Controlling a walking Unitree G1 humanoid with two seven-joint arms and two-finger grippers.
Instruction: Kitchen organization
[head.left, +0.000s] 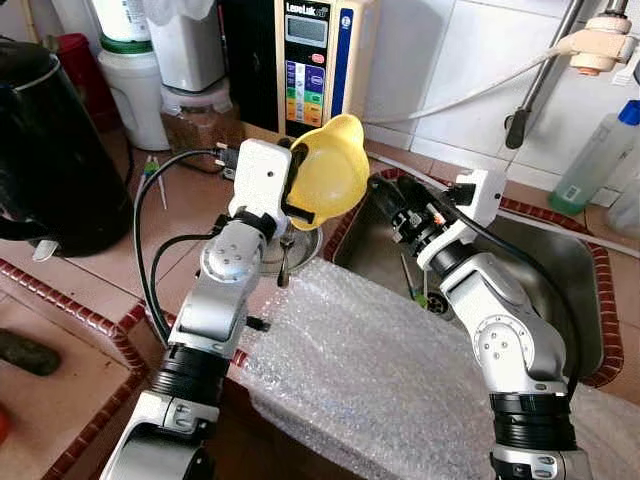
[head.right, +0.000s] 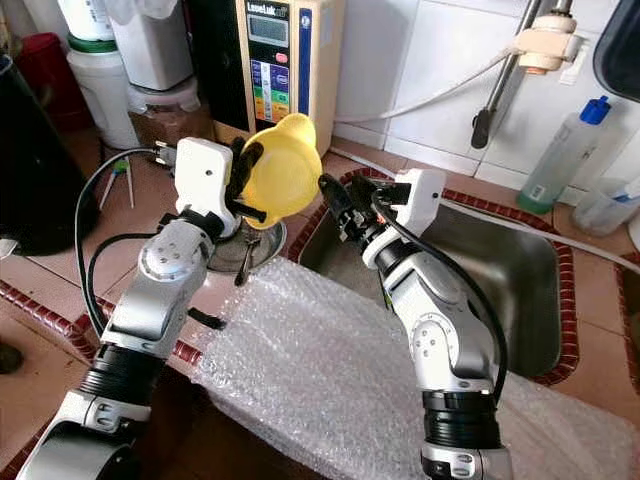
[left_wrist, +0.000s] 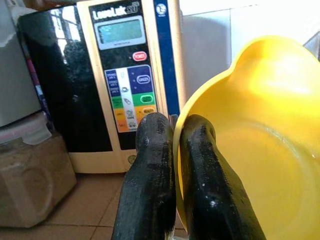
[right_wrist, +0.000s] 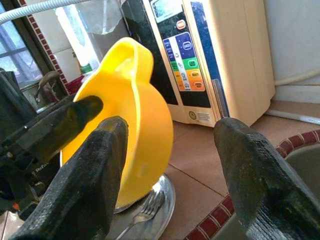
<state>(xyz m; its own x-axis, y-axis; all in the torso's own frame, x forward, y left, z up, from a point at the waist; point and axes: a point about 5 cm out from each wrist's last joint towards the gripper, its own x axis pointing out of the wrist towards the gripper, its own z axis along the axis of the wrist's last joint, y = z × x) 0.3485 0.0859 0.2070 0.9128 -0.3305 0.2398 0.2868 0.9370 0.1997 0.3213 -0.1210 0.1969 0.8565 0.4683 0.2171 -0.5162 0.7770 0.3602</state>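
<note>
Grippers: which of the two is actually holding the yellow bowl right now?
The left gripper: its fingers pinch the rim of the yellow bowl, lifted above the counter. The right gripper faces the bowl with fingers spread apart, holding nothing.

– so where's the head camera looking?
– both eyes look down from above at counter and sink (head.left: 560, 270).
– and the wrist cams?
– each sits close behind its own fingers. Both share the yellow bowl (left_wrist: 260, 150) and the water machine (right_wrist: 210, 55).
</note>
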